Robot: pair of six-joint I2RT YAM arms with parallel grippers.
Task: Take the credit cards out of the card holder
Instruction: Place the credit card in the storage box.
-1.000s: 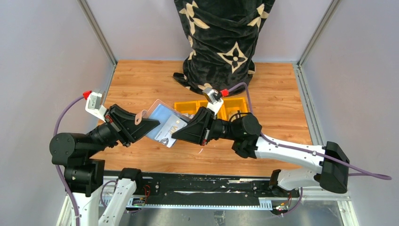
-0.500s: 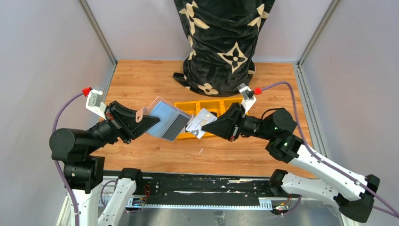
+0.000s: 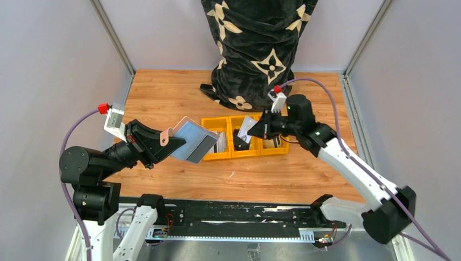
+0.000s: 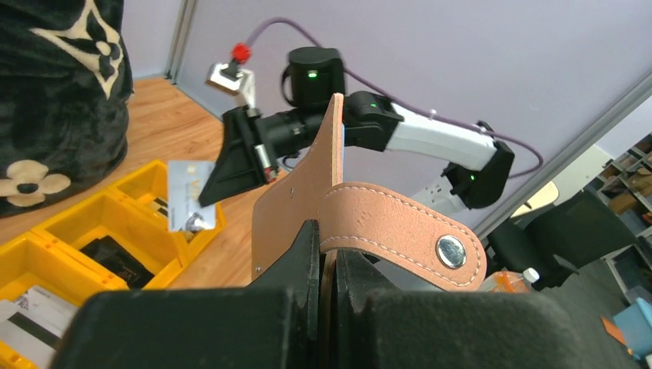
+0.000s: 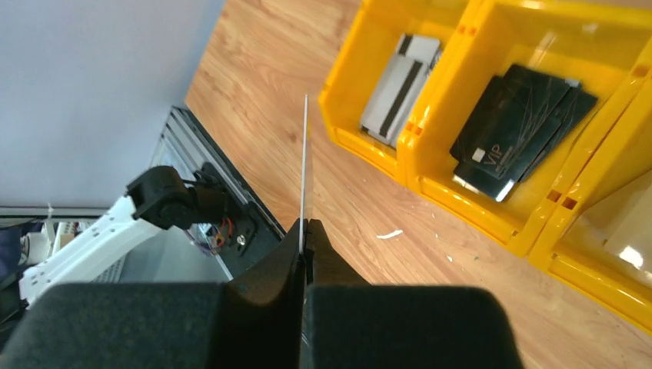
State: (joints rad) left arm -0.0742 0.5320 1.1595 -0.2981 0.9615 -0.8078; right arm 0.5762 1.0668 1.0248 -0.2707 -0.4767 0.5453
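My left gripper is shut on the taupe-brown card holder and holds it tilted above the table's left-middle. A blue-grey credit card shows in its open face. In the left wrist view the holder stands edge-up between the fingers, its tab curling right. My right gripper is shut on a silvery credit card above the yellow tray's middle compartment. That card is seen edge-on in the right wrist view, between the right gripper's fingers.
The yellow three-compartment tray sits mid-table. It holds a grey striped card in one compartment and a black VIP card in the middle one. A black patterned cloth bag stands behind. Enclosure walls flank both sides.
My right gripper drew the silvery card out of the holder and carried it right and back to above the tray. My left gripper kept the holder almost still.
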